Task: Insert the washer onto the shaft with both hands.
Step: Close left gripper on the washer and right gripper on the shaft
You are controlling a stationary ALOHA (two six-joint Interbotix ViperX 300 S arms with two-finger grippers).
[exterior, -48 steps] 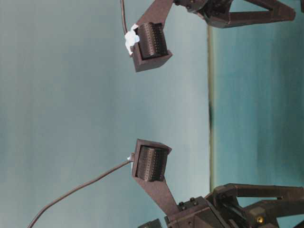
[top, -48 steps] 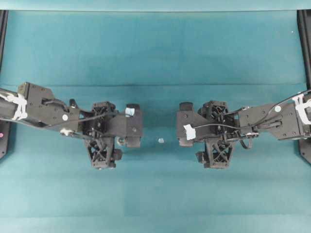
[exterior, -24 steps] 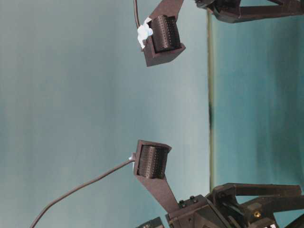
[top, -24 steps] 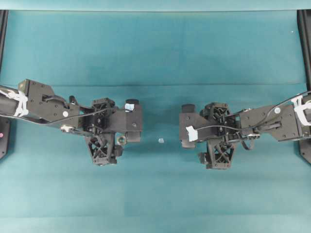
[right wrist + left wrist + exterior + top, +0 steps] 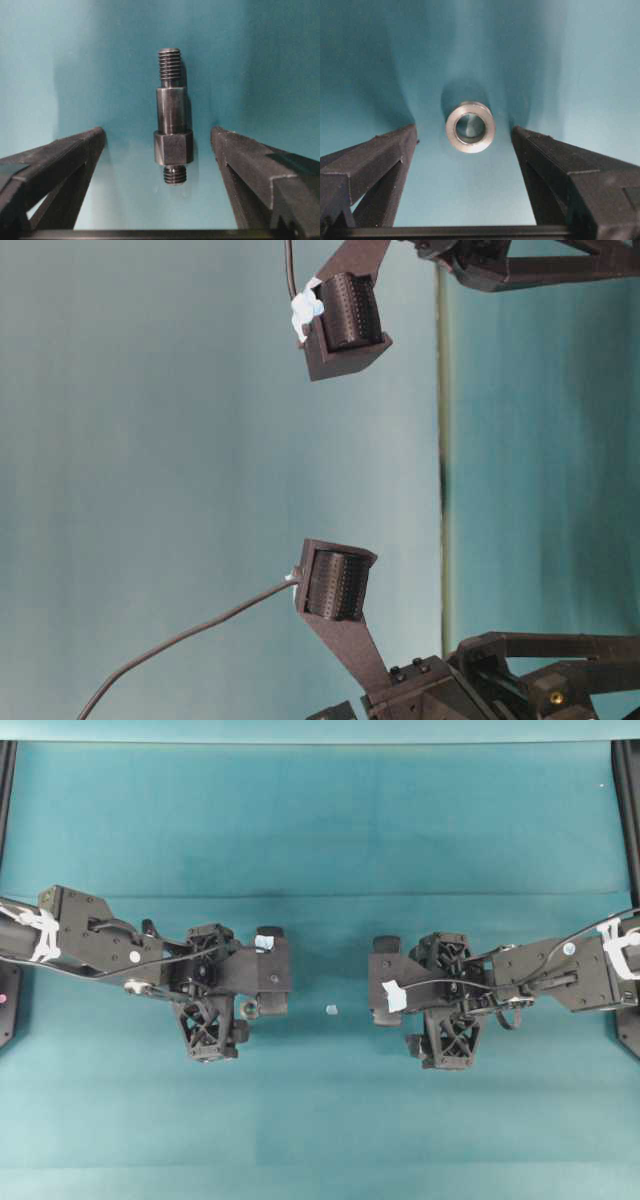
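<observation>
- Left tool — jaws spread wide, nothing held; the fingers stand either side of the washer without touching it.
- Right tool — jaws likewise wide and empty, one finger on each side of the shaft, both apart from it.
- Washer — thick silvery ring with a dark bore, resting on the bench between the left tool's fingers, bore facing the wrist camera. In the overhead view it shows only as a small ring at the left tool's tip.
- Shaft — dark stepped rod lying on the bench: threaded far end, smooth round middle, hex collar, short threaded stub nearest the camera. Hidden under the right tool in the overhead view.
- Pale chip — tiny whitish fleck on the bench midway between the two tools; no part of the task.
- Bench — teal cloth, slightly soft-looking.
- Handling, judged: both pieces rigid metal, light, smooth and likely slippery. The washer is best pinched across its outer wall, bore left clear. The shaft is best taken at the hex collar — flat faces resist rolling — with the end meant for the washer left exposed.
</observation>
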